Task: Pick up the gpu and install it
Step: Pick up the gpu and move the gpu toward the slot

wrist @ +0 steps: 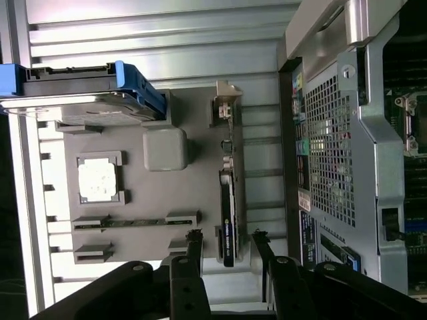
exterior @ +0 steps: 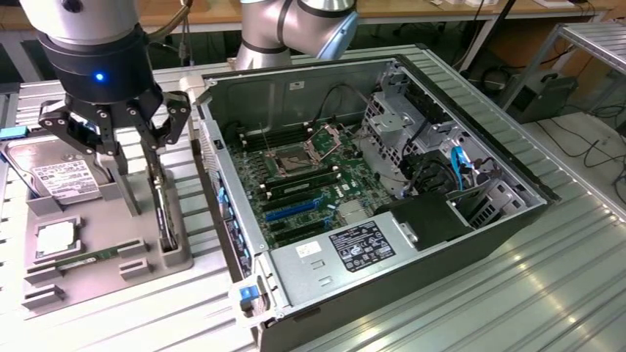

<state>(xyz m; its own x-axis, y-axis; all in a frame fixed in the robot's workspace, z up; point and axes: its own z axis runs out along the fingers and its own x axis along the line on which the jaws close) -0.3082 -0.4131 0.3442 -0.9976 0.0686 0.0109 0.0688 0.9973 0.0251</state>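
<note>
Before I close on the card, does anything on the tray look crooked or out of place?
Nothing stands out. The gpu stands on edge, straight in its holders on the grey tray, with the end effector open to either side of it.

Exterior view, 11 o'clock: gripper (exterior: pixel 145 192) body runs off the frame edge. Arm (exterior: pixel 293 29) cropped at 12 o'clock. The gpu (exterior: pixel 168 220) stands edge-on in the tray (exterior: pixel 98 282) slot, its faces hidden. Computer case (exterior: pixel 391 293) corner cropped at 6 o'clock. Power supply label (exterior: pixel 360 248) print too small to read.
</note>
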